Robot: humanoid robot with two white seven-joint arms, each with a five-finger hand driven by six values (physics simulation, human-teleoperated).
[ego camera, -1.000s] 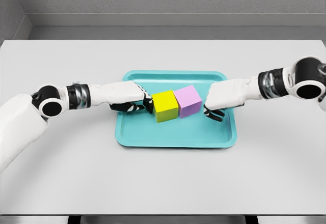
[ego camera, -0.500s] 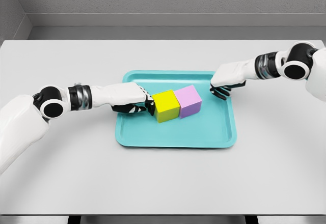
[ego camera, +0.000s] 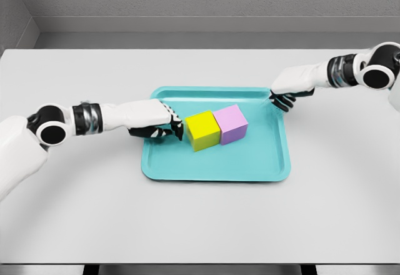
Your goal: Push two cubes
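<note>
Both arms have backed off since a second ago: right hand (ego camera: pixel 289 97) has pulled from beside the purple cube up to the tray's far right corner, left hand (ego camera: pixel 159 124) has slid a touch left, away from the yellow cube. Cubes haven't shifted.

Teal tray (ego camera: pixel 212 167) sits mid-table on the white table (ego camera: pixel 200 219). Yellow cube (ego camera: pixel 202 130) and purple cube (ego camera: pixel 230 124) are touching side by side, slightly skewed, in the tray's far half.

Handling guess: rigid, light blocks with flat faces, probably slick on the smooth tray. No grip needed, just push square on the outer faces, low and centred, otherwise they'll yaw.

Left hand's fingers (ego camera: pixel 177 127) are curled loosely, holding nothing, tips just beside the yellow cube's left face; can't tell if there's contact or a thin gap. Right hand's fingers (ego camera: pixel 281 102) are curled down, also holding nothing, over the tray rim, well apart from the purple cube.
</note>
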